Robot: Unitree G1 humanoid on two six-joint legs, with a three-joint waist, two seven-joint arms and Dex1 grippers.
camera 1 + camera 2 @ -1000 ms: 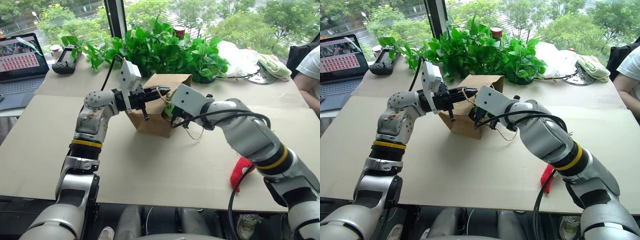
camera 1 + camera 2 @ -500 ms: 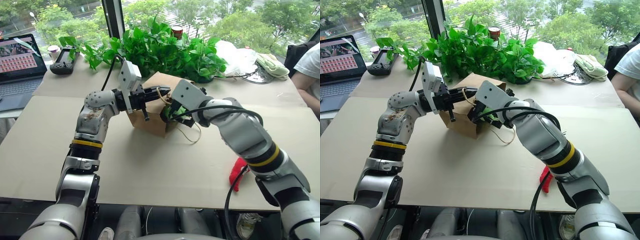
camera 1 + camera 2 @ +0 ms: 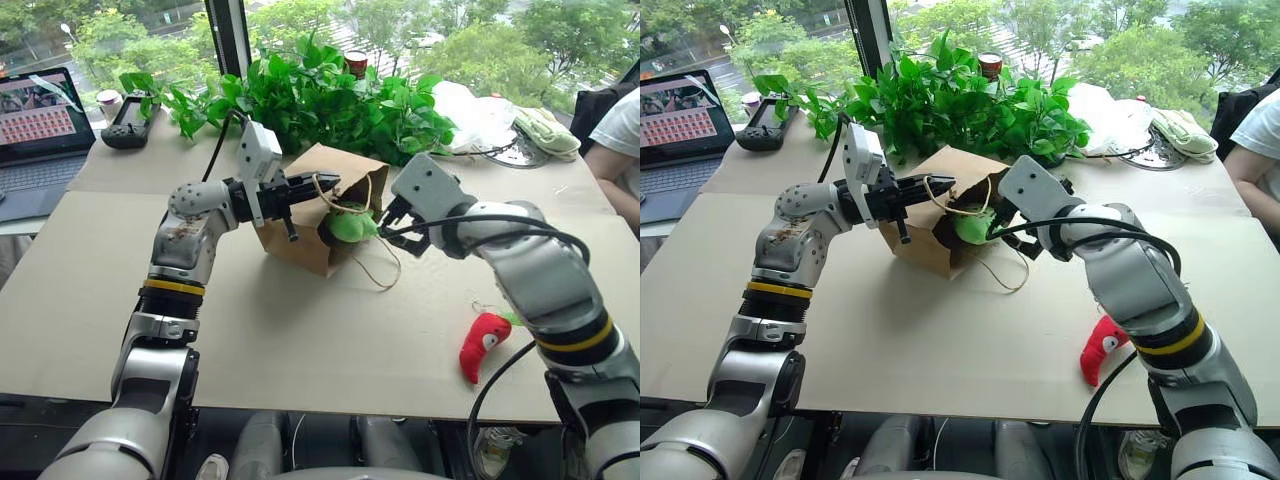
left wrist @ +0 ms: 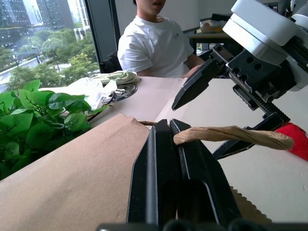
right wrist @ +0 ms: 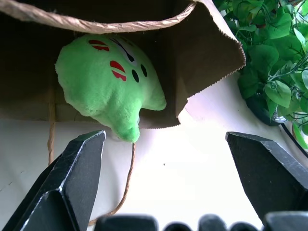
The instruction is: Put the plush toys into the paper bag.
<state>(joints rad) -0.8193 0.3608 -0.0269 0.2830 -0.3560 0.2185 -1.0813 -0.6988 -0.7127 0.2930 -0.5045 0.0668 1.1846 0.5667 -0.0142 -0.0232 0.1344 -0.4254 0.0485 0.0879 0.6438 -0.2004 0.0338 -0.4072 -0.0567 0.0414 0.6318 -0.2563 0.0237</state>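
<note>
The light-green plush toy (image 5: 108, 79) sits in the mouth of the tipped paper bag (image 3: 300, 235) at frame centre; it looks soft and light, best pinched around its body. The red chili toy (image 3: 482, 343) lies lower right on the table (image 3: 300, 340). The left gripper (image 4: 172, 129) is clamped on a bag handle (image 4: 231, 136), a grip that view makes plain. The right gripper (image 5: 166, 178) gapes wide and empty; its view shows the toy's face.

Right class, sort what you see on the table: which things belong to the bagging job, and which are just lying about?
Belong to the job:
- paper bag, its handle pinched by the left gripper
- green plush toy, in the bag's mouth
- red chili plush toy, on the table
- right gripper, fingers open

Just lying about:
- leafy plants
- laptop
- handheld controller
- white plastic bag
</note>
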